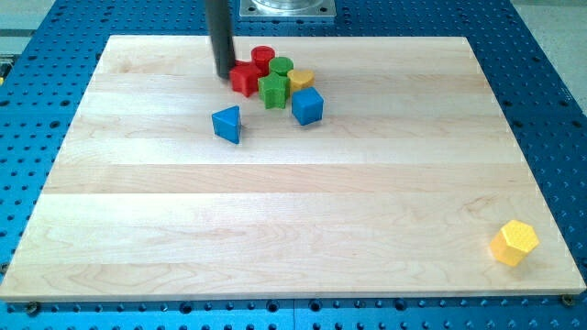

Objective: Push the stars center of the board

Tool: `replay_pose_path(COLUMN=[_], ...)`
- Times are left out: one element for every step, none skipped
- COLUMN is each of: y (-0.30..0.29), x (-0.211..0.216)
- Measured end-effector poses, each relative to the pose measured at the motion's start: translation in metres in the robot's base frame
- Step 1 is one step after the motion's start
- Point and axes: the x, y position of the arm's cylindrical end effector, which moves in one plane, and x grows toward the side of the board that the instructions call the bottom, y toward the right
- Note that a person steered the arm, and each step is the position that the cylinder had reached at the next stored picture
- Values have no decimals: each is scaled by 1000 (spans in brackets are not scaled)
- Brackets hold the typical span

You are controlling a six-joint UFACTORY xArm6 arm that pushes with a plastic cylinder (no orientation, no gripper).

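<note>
You had a pale wooden counter [293,202] resting on a blue perforated base [550,82], and most of the blocks were huddled near the view's top. No pincer showed on this arm, so I cannot tell any opening; it ended in a dark rod, and my tip [224,74] sat just left of the red star block [245,79], touching or nearly so. The green star block [273,90] pressed against the red one's right side. Beside it lay the blue cube [307,105], with the blue triangular block [227,123] apart, lower left. Behind sat the red cylinder [263,58], green cylinder [282,66] and a small yellow block [301,79]. The yellow hexagonal block [514,242] sat alone, bottom right
</note>
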Motion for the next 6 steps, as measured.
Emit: replay_pose_path(y=[-8, -31, 11, 74, 123, 129], x=[1, -15, 2, 82, 118, 122])
